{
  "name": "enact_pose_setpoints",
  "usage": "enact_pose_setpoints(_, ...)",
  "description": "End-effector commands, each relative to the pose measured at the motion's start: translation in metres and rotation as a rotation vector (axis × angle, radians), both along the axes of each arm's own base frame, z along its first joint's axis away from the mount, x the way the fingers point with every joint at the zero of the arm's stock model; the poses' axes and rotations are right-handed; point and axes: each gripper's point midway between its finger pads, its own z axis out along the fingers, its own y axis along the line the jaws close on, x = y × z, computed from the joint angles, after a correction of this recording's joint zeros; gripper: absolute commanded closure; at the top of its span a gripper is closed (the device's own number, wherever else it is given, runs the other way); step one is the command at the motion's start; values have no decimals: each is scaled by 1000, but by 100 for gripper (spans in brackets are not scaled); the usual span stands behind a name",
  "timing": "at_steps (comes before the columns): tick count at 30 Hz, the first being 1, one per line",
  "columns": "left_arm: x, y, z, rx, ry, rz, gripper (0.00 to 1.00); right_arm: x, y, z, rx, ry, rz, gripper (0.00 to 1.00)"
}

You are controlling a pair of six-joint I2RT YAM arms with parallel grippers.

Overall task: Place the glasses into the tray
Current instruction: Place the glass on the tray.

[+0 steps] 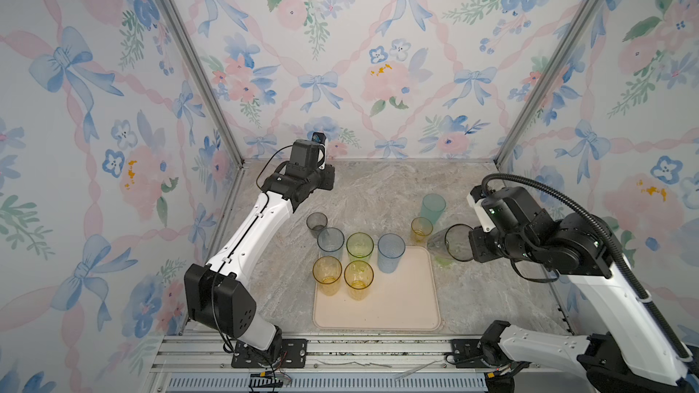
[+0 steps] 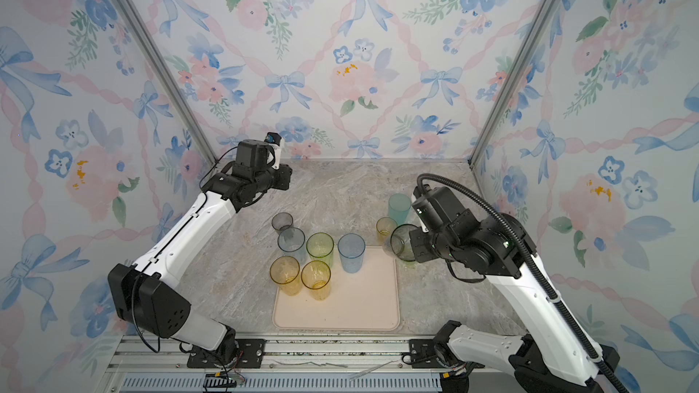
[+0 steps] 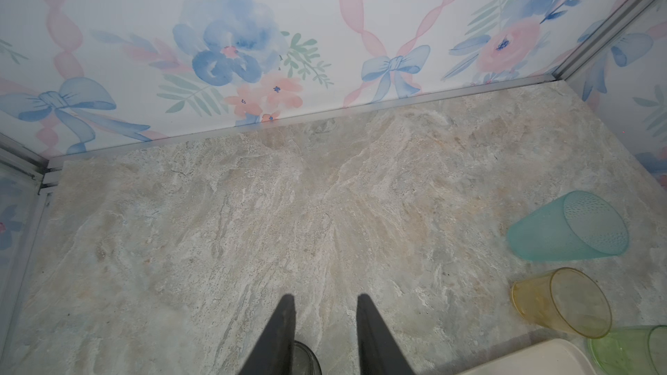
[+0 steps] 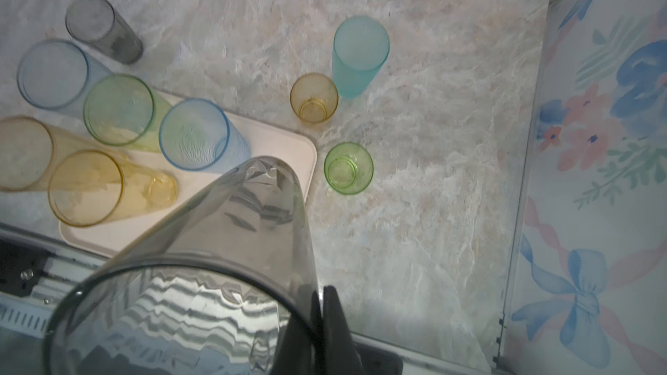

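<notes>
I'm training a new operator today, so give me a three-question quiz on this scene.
1. True or false: the left gripper is open and empty.
2. Which glass does the right gripper grip? A tall smoky grey tumbler; B tall blue tumbler; C short green tumbler.
3. What colour is the short tumbler beside the teal tumbler?
Key: 1 true; 2 A; 3 amber.

Both top views sit high at the near edge, looking down across the whole table (image 1: 378, 190) to the back wall (image 1: 340, 51). My left wrist camera skims low toward that wall; my right peers steeply down past the smoky tumbler (image 4: 234, 218); both catch the teal tumbler (image 3: 566, 232).
</notes>
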Motion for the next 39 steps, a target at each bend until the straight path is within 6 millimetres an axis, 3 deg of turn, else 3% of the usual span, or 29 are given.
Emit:
enact_pose_setpoints(1,-8,1,13,-16,-34,20,68,-16,9,-34,-37,92,-31,100)
enact_pose_setpoints(9,-23,-12,8,-21,-22,-1,68,-20,101,-94,19,163,155,100)
enact_pose_setpoints(14,-30,-12,9,-24,-26,-15,67,-17,129,-122,-33,208,205,100)
enact_pose_setpoints(20,-37,-11,6,-24,-19,-32,66,-13,143,-146,-48,277,227,100)
enact_pose_setpoints(24,-40,-12,5,-21,-14,-46,66,-11,146,-150,-53,294,225,100)
enact_pose_setpoints(39,-41,-12,5,-17,-15,-63,65,-1,131,-166,-101,335,169,100)
